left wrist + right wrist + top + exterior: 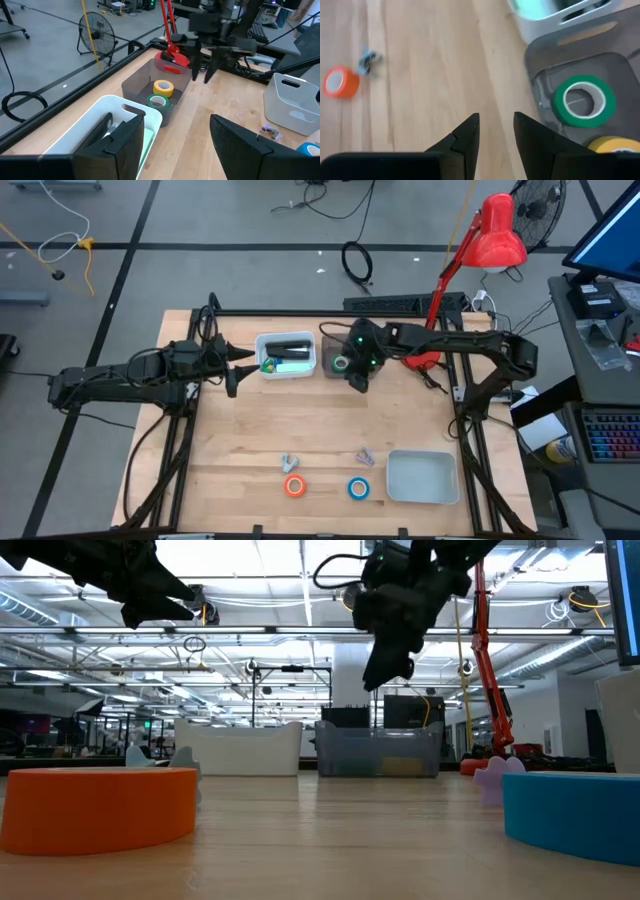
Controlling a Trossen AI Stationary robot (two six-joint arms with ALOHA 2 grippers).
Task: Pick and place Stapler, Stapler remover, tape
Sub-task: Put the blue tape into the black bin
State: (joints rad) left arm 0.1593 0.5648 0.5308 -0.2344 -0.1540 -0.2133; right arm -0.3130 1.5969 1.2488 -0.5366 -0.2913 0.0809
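Two rolls binned: we count the green tape [584,101] and the yellow tape [163,87] inside the grey bin [138,84], which sits by the worktop's far edge.
Two rolls left: orange tape [294,486] and blue tape [359,489] lie apart from each other near the worktop's front edge.
White bin [266,367]: beside the grey one on the far edge, holding a dark object, likely the stapler [288,346]; we can't confirm.
Small clips: two pale pieces [289,464] [365,457] sit just behind the loose rolls, possibly the staple removers.
Empty tray [394,489]: front right corner of the worktop.
Right gripper [496,131]: raised off the worktop beside the grey bin, fingers slightly apart, holding nothing.
Left gripper [231,366]: raised beside the white bin, fingers apart, empty.
Progress: we judge it roughly half done for tape; orange and blue rolls are not yet moved.
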